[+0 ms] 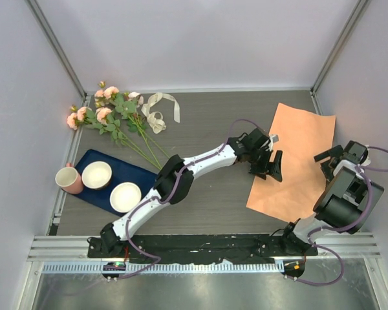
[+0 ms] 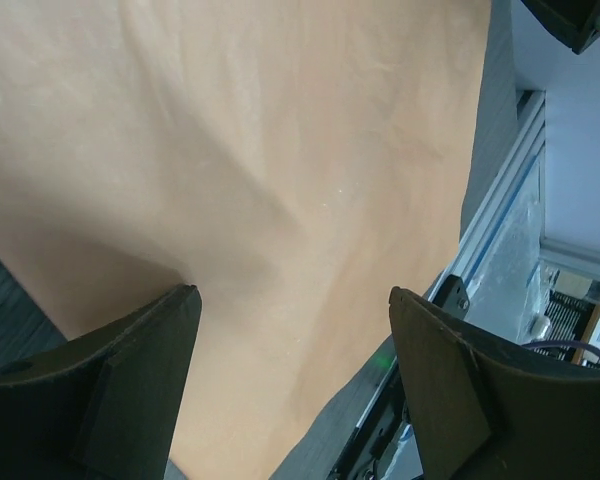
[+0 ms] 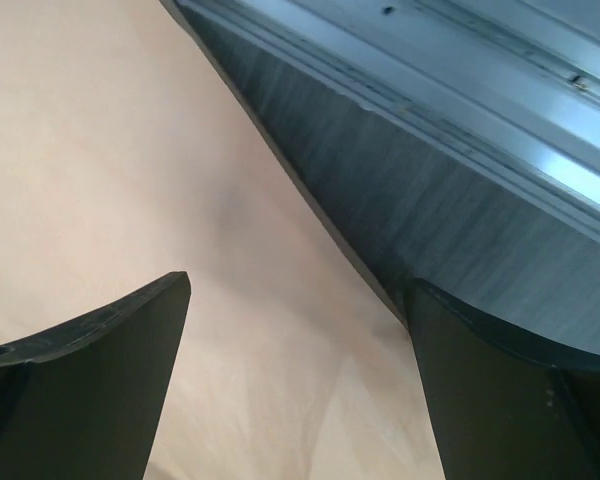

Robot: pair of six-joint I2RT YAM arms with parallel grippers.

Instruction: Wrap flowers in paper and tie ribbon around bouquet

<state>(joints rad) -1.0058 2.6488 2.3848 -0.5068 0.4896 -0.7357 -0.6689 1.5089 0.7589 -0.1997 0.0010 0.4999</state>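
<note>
Left hand (image 2: 295, 295) and right hand (image 3: 298, 282) both gape empty above the paper (image 1: 297, 148), its long axis running near-to-far.

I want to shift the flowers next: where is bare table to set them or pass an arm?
Bare: far centre of the table, between ribbon and paper; also the near strip between the left arm and the paper. Crowded: the left side, with flowers, tray, bowls and cup.

- Thin orange-peach paper sheet (image 2: 280, 150): cut off at 12 and 9 o'clock in the left wrist view.
- Curled cream-white fabric ribbon (image 1: 154, 119): printing too small to tell.
</note>
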